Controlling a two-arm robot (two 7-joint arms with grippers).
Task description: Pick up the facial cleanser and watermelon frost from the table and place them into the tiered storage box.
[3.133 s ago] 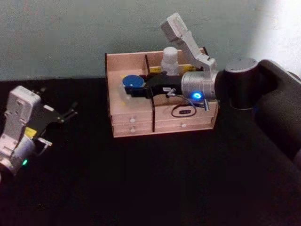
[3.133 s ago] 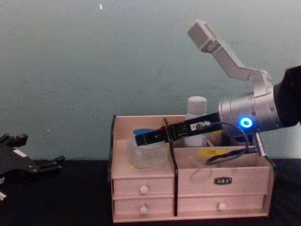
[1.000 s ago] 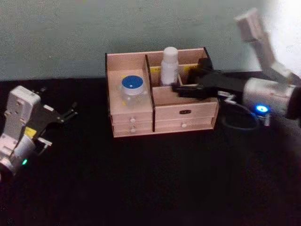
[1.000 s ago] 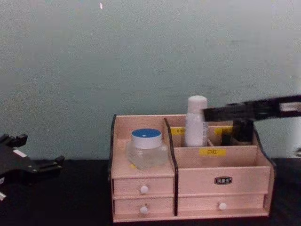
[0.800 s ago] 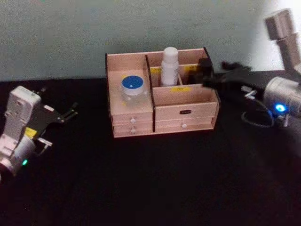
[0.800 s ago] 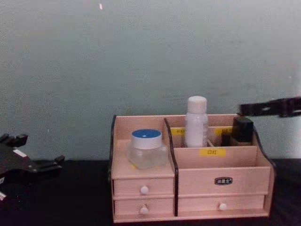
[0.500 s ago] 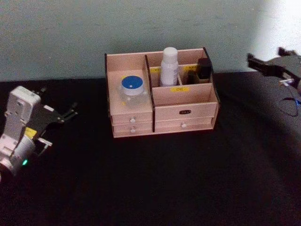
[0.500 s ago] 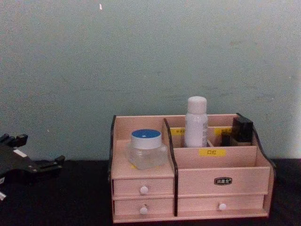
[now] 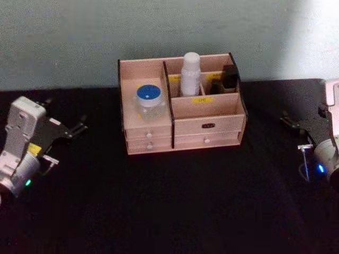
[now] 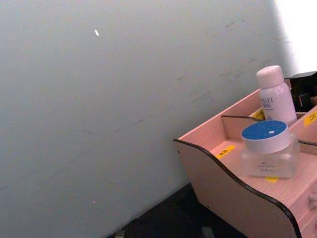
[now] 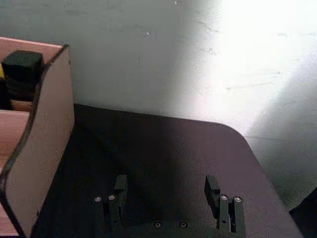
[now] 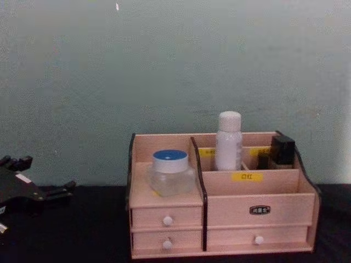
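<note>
The tiered storage box stands at the back middle of the black table, also in the chest view. A clear jar with a blue lid sits on its left tier. A white bottle stands upright in a rear compartment. I cannot tell which one is the facial cleanser and which the watermelon frost. My right gripper is open and empty, low at the table's right side, well clear of the box. Its fingers show wide apart. My left gripper rests open at the far left.
A black block fills the box's back right compartment. Small white-knobbed drawers face me. A pale wall rises right behind the box. Bare black table lies in front of the box and between it and each gripper.
My right gripper has let go of the blue-lidded jar in the left tier and swung away from the box, to the right and down. The left arm has stayed put.
</note>
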